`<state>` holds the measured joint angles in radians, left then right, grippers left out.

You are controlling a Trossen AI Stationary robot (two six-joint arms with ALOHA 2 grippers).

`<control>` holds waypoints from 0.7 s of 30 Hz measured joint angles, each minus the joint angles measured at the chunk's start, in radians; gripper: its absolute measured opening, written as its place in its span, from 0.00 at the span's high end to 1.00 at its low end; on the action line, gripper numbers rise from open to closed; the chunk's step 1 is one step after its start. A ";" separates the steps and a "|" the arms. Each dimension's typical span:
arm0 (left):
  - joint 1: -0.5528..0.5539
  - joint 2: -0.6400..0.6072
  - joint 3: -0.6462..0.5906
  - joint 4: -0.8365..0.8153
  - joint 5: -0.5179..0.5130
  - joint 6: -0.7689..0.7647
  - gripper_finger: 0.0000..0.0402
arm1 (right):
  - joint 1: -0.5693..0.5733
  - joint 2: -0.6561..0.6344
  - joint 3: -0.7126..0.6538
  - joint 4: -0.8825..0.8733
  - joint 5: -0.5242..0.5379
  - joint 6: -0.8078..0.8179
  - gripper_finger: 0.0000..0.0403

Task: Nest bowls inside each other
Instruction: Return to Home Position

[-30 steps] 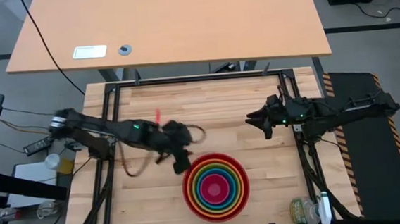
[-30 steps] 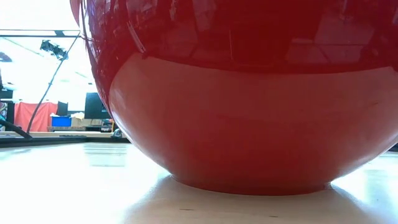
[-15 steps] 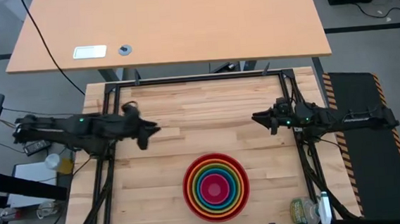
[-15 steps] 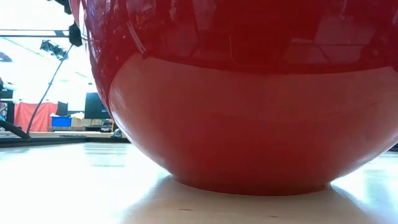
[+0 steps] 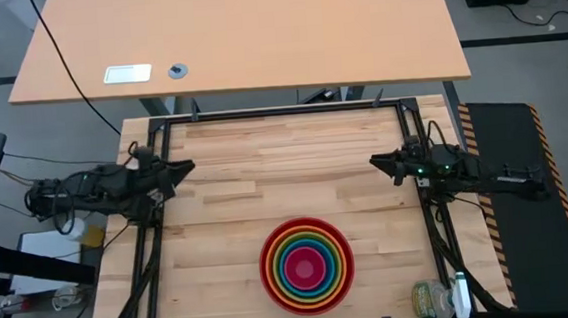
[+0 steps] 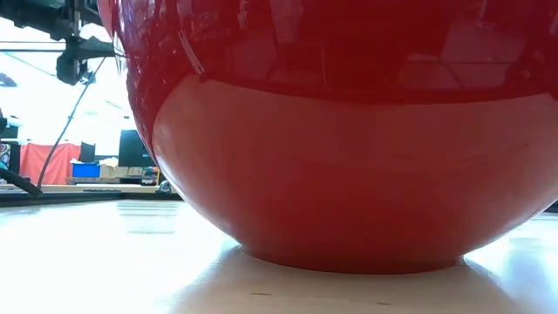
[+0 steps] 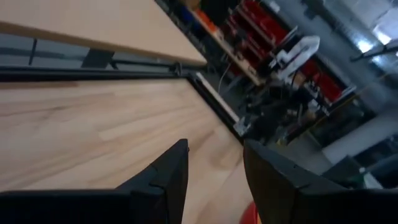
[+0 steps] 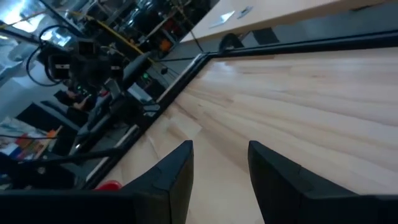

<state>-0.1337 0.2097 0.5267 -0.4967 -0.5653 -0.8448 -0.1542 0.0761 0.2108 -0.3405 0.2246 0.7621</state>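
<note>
At the front of the table (image 5: 284, 154), the red bowl (image 5: 264, 269) held the others nested, with the pink bowl (image 5: 307, 267) innermost. Farther back, the left gripper (image 5: 185, 167) and right gripper (image 5: 374, 160) hovered at opposite sides, fingers narrowly parted and empty.

Looked out past the right pincer (image 8: 220, 152), jaws parted over bare wooden counter (image 8: 298, 93). Caught a black rail (image 8: 176, 82) along the counter's far edge, the other arm (image 8: 102, 87) with its cables beside it, and a sliver of red bowl (image 8: 109, 185).
</note>
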 joint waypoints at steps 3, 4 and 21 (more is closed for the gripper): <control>0.000 -0.057 -0.054 0.031 -0.014 0.003 0.61 | -0.006 -0.056 0.000 -0.085 0.018 0.014 0.60; 0.000 -0.070 -0.078 0.053 -0.014 0.006 0.61 | -0.007 -0.072 0.000 -0.122 0.023 0.021 0.60; 0.002 -0.104 -0.518 0.771 -0.042 0.021 0.66 | -0.007 -0.070 0.000 -0.105 -0.008 0.051 0.60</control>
<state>-0.1322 0.1055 0.0090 0.2742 -0.6076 -0.8238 -0.1616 0.0059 0.2111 -0.4451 0.2163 0.8131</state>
